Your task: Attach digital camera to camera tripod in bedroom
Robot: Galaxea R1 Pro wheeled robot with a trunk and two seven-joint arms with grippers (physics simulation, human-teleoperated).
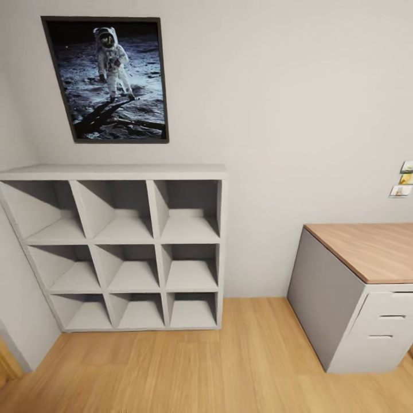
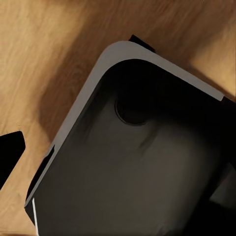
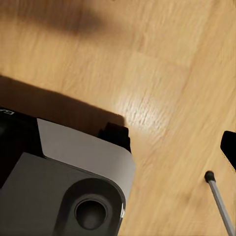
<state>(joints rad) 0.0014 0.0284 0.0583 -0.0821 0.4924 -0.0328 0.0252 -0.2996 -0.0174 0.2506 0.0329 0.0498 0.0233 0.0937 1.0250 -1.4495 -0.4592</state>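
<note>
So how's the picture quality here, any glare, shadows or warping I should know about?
Head view: soft even light, shelf cubbies splayed by wide-angle distortion, poster frame skewed. Left wrist view: blurry, a dark shadow on the floor beside the robot's base. Right wrist view: a bright glare patch on the floor, and a hard shadow along the base.

The robot's base (image 3: 59, 182) is the landmark here: a dark body with a pale grey rounded corner panel, a round recess sunk into its darker top, and a small black block jutting from its edge. It stands on a light wood floor (image 3: 147, 59) and casts a dark shadow along the planks beside it. Well apart from the base, a thin silver tripod leg (image 3: 219, 201) with a black foot rests on the floor. A black shape (image 3: 229, 147) cuts in past that leg.
</note>
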